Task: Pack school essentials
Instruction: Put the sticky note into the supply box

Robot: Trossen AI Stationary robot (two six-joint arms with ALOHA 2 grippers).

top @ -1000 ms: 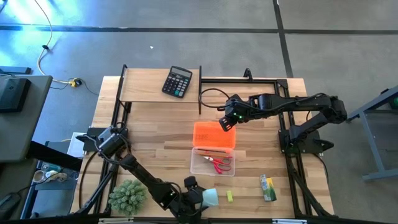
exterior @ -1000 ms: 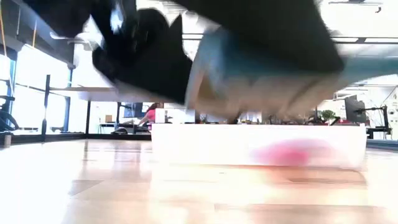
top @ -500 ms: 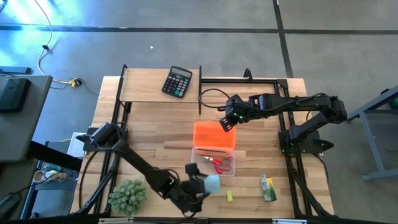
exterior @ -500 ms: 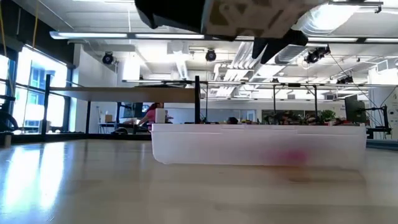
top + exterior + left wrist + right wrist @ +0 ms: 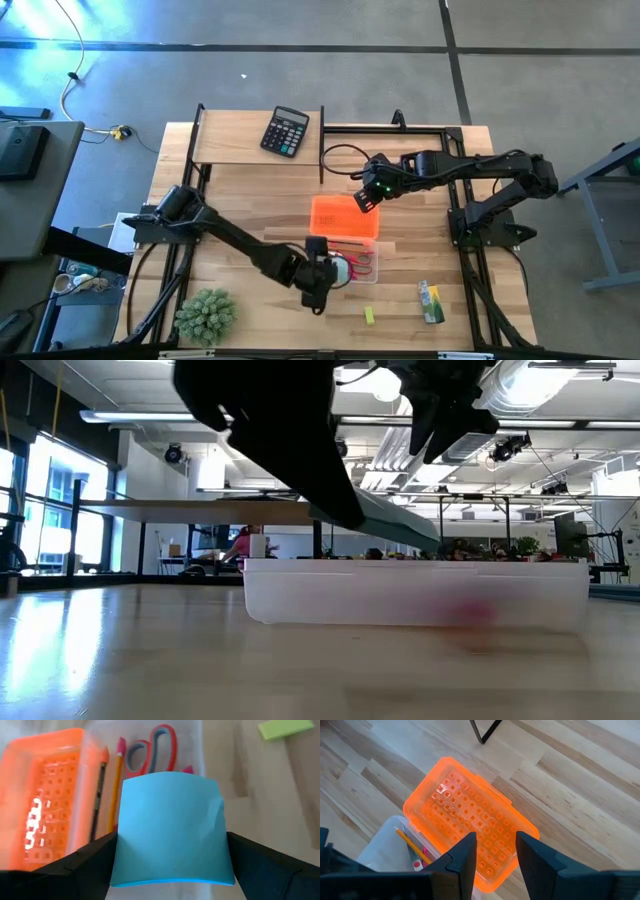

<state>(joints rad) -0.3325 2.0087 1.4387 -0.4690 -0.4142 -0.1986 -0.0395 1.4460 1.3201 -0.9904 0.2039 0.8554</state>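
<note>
My left gripper (image 5: 326, 272) (image 5: 171, 842) is shut on the light-blue square notepad (image 5: 170, 827) (image 5: 341, 267), above the near part of the clear box (image 5: 342, 259) (image 5: 415, 595). Red-handled scissors (image 5: 156, 750), a wooden pencil (image 5: 116, 785) and a pink pen lie in that box. The orange lid (image 5: 345, 215) (image 5: 470, 837) lies at the box's far side. My right gripper (image 5: 362, 197) (image 5: 495, 840) hovers open above the lid. The tiny yellow block (image 5: 368, 316) and the green-yellow packet (image 5: 432, 302) lie flat on the table near its near edge. My left gripper pinches the notepad between its two fingers (image 5: 92, 860), one on each of two opposite side edges (image 5: 118, 850). The fingers slant in from the table's left. The pad is lifted clear over the box, its sheets bowed a little between the fingers.
A black calculator (image 5: 285, 131) sits on the raised shelf at the far edge. A spiky green plant (image 5: 205, 315) stands at the near left corner. Bare wood lies left of the box. Black frame rails (image 5: 195, 150) run along the table's sides.
My left gripper has risen from the table near its near edge and moved toward the far edge, carrying the notepad. The pad is lifted clear and now hangs over the clear box.
</note>
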